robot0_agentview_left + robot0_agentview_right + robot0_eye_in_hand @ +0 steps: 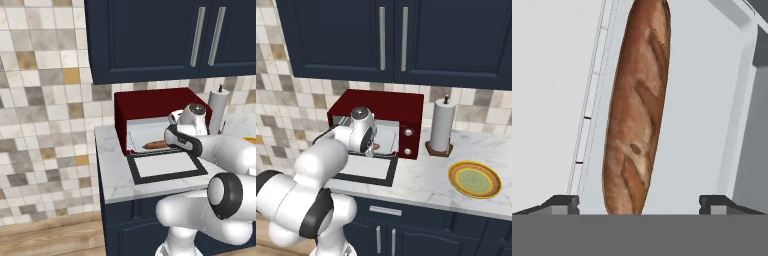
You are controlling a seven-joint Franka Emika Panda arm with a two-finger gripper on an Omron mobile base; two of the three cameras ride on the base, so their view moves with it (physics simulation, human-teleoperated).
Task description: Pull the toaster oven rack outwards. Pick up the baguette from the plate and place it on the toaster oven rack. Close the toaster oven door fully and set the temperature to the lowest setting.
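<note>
Baguette [637,105]: ctr frame, lying on toaster oven rack [547,75]. Light, stiff crust; best gripped mid-length across width. Tool [639,202]: fingers spread wide either side, holding nothing. Plate [475,180] lower right, bare.

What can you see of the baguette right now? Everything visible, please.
The baguette is a long golden-brown loaf with darker diagonal slashes and tapered ends. It lies flat on the pale grey toaster oven rack, inside the red toaster oven. The gripper is open with a fingertip on either side of it, neither touching. The left base view shows one end beside the arm.
</note>
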